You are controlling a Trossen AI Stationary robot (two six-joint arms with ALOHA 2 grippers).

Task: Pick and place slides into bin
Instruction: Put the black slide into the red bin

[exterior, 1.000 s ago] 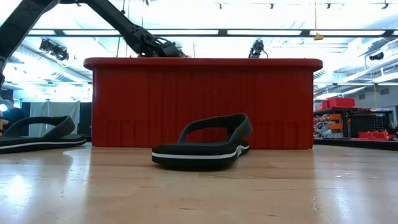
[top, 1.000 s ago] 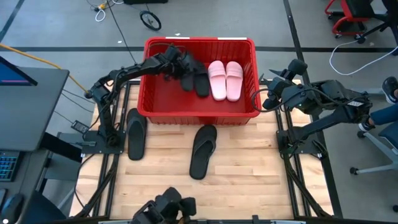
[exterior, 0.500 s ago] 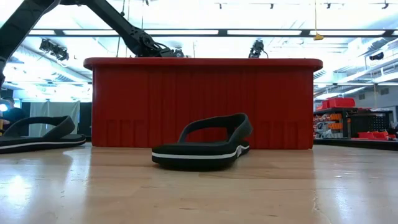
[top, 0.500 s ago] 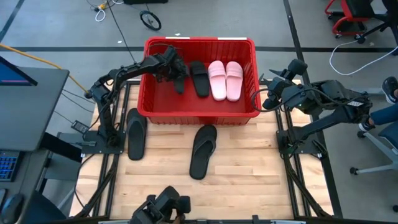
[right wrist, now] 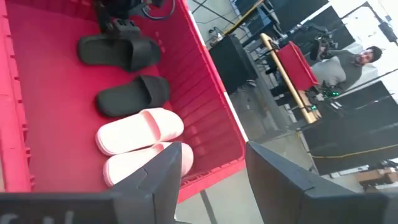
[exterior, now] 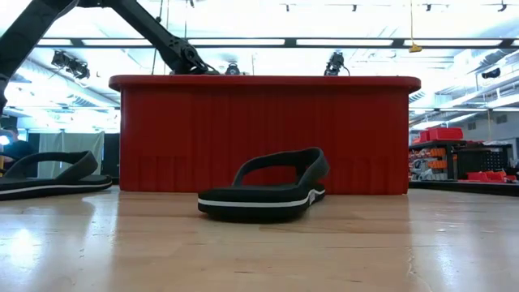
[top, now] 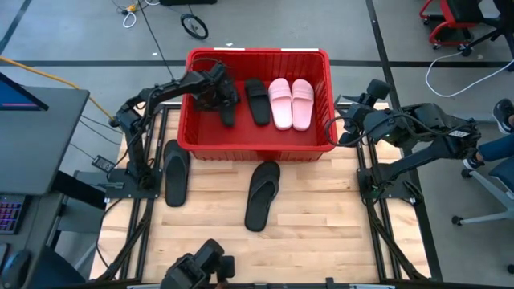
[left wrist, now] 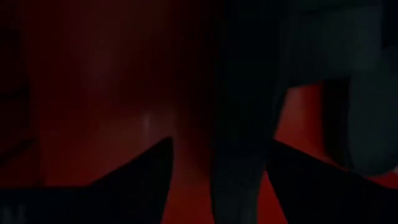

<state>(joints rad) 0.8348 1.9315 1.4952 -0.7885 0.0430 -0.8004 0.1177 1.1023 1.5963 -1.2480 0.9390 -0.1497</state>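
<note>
The red bin (top: 257, 143) stands at the table's far middle. On its floor lie two pink slides (top: 291, 103) and two black slides (top: 257, 101), soles down. My left gripper (top: 218, 95) hangs open inside the bin over the left black slide (right wrist: 118, 53). In the left wrist view its fingers stand on either side of that slide (left wrist: 242, 124). My right gripper (right wrist: 214, 180) waits open outside the bin's right wall. Two black flip-flops (top: 262, 193) lie on the table.
The bin's walls (exterior: 263, 134) rise well above the two sandals on the table in front of it. Bare wood lies near and right of the right flip-flop (exterior: 263, 191). A person (right wrist: 364, 57) sits in the room beyond the table.
My left gripper has gone toward the bin's left wall with a black slide. That slide, first close against the other black slide, now lies flat on the bin floor a little left of it.
</note>
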